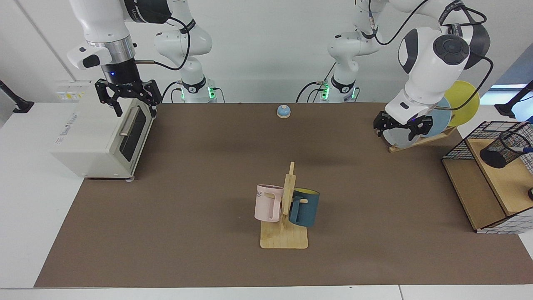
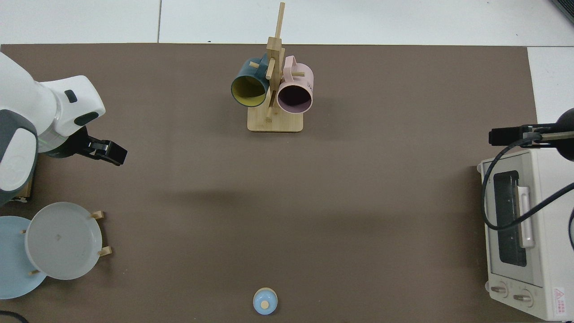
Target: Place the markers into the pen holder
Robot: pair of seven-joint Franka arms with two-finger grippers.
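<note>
The pen holder (image 1: 501,151), a black mesh cup, leans on the wooden shelf at the facing view's far right. The marker (image 1: 522,148) rests in it, only a white and blue end showing at the rim. My left gripper (image 1: 400,132) hangs open and empty in front of the plates, well to the left of the holder. In the top view the left gripper (image 2: 107,152) is at the left edge; holder and marker are out of view there. My right gripper (image 1: 130,104) hovers open over the toaster oven's front top edge, and the right gripper (image 2: 509,135) appears at the top view's right.
A wooden mug rack (image 1: 284,233) with a pink and a dark blue mug stands mid-table. A toaster oven (image 1: 100,137) sits far left, a plate rack (image 1: 420,141) back right, a small blue bell (image 1: 283,111) at the back, and a wire basket with wooden shelves (image 1: 470,191) at the right.
</note>
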